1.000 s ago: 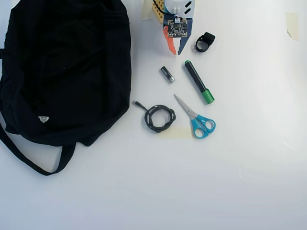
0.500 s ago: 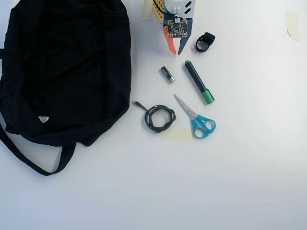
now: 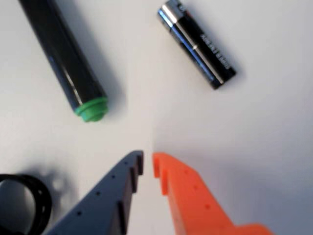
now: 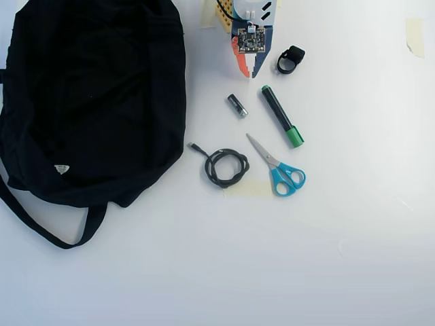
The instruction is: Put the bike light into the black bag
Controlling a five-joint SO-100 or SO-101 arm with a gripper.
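Note:
In the overhead view the bike light, a small black block with a ring strap, lies on the white table just right of my gripper. In the wrist view only its strap loop shows, at the bottom left beside the grey finger. My gripper is shut, its grey and orange tips almost touching with nothing between them, hovering over bare table. The black bag fills the left of the overhead view, well apart from the gripper, with its strap trailing toward the front.
A green-capped black marker and a black-and-silver cylinder lie just ahead of the gripper. Further out are a coiled black cable and blue-handled scissors. Tape marks the right edge.

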